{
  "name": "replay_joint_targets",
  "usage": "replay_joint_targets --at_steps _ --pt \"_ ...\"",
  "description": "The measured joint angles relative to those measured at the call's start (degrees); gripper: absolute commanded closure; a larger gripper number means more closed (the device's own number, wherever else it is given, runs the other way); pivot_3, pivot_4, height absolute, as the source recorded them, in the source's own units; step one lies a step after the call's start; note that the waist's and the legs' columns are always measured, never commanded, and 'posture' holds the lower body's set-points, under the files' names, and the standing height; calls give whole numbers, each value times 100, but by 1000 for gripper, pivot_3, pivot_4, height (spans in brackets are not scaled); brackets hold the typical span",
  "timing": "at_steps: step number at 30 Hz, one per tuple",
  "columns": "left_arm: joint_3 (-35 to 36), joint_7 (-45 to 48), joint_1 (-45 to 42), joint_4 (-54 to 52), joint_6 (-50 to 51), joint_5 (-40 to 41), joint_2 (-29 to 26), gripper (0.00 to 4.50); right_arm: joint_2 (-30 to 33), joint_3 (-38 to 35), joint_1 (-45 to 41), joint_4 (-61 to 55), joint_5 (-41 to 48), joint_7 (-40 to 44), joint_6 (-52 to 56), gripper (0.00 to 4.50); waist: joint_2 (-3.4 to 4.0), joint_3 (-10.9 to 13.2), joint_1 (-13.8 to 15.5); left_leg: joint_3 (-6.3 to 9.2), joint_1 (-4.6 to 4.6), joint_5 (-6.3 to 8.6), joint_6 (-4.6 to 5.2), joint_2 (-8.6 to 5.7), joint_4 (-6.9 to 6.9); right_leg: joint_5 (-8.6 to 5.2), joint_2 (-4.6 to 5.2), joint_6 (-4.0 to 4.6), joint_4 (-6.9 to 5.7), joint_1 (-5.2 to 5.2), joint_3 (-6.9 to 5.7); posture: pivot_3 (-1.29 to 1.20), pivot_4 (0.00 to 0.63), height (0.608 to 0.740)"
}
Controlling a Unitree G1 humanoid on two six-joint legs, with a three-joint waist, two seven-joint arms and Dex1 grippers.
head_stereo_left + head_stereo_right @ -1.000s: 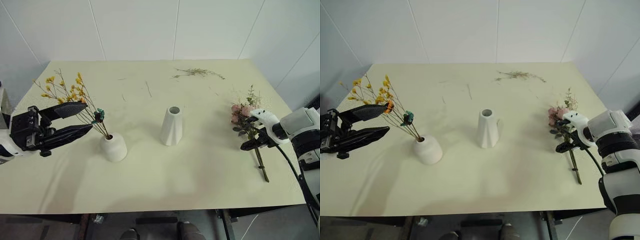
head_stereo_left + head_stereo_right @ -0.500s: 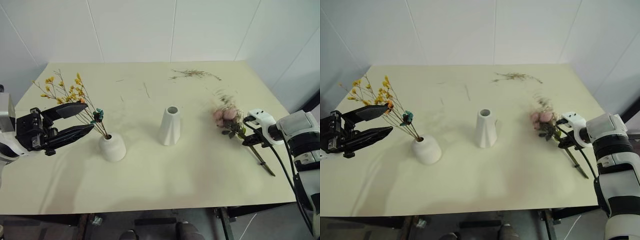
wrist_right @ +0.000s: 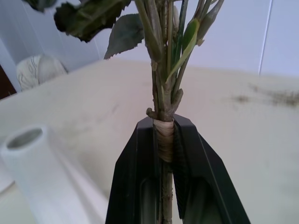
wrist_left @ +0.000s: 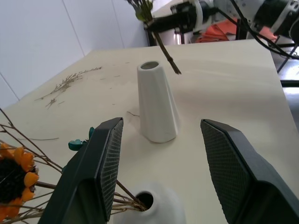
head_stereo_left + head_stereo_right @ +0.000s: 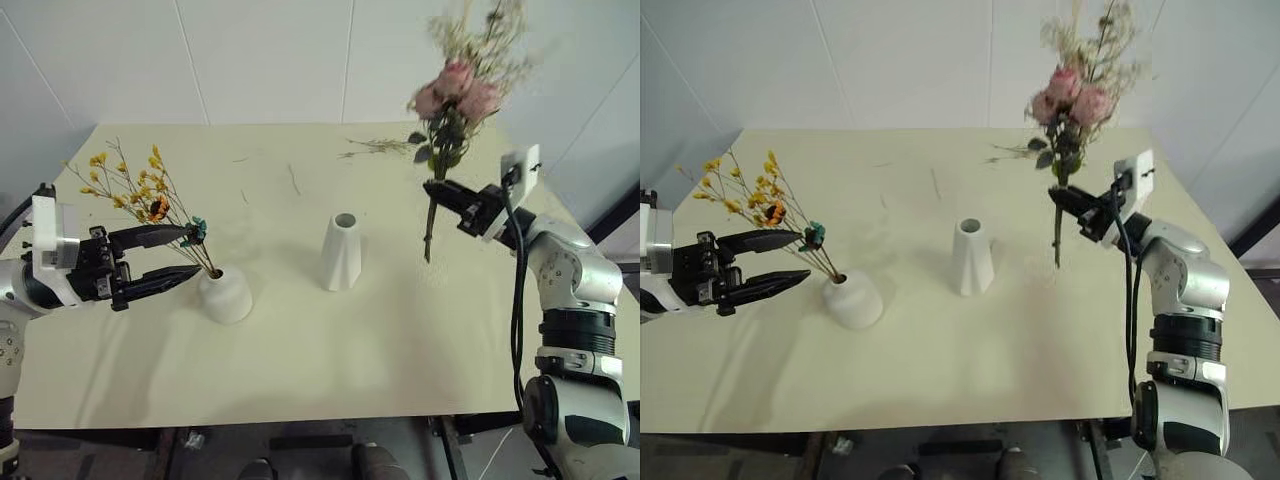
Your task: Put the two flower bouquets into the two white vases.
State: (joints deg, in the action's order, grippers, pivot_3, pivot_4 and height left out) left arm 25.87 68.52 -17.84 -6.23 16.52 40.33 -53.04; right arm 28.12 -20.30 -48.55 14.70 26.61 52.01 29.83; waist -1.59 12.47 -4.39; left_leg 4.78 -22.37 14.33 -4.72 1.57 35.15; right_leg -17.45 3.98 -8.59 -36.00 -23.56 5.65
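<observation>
— Pink roses: where are they?
— My right gripper [image 3: 163, 144] is clamped on the rose bouquet [image 5: 455, 90], upright above the table [image 5: 300, 370], toward its right edge, beside the cone vase [image 5: 342, 252].
— Your left gripper [image 5: 185, 256]?
— Partly open around the yellow bouquet [image 5: 135, 190] in the dome vase [image 5: 226, 294], near the left edge.

White vases: two — a squat dome vase [image 5: 226, 295] and a tall cone vase [image 5: 342, 252] just right of it on the table [image 5: 300, 360].
Bouquets: two — a yellow-blossom bouquet [image 5: 145, 198] standing in the dome vase, and a pink rose bouquet [image 5: 455, 100] up right of the cone vase.
Loose dried sprigs: one sprig [image 5: 385, 146] behind the cone vase.
Grippers: two — left gripper [image 5: 175, 256], right gripper [image 5: 438, 188].
</observation>
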Motion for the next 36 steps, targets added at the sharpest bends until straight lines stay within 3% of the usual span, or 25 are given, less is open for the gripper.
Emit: replay_joint_targets --at_steps 10,16,36 --pt "-517 9 -568 213 370 -128 -146 1681 -308 -127 -411 -692 934 -318 -229 4429 9 5 -51 0 3 1 1 8 -1 -2 -8 3 -13 -7 1 0 150 740" --pt "-601 -534 -1127 412 456 -133 261 1681 -1007 356 -488 -1121 1232 -447 -353 4429 9 5 -45 2 5 -2 -2 8 5 -4 -10 7 -44 -15 3 0 150 740" --pt "-611 -744 -658 -148 1054 202 461 1681 -1634 1069 -471 -675 1113 -491 -941 4429 9 5 -39 4 8 -6 -9 10 4 -7 -12 13 -51 -17 3 0 150 740"
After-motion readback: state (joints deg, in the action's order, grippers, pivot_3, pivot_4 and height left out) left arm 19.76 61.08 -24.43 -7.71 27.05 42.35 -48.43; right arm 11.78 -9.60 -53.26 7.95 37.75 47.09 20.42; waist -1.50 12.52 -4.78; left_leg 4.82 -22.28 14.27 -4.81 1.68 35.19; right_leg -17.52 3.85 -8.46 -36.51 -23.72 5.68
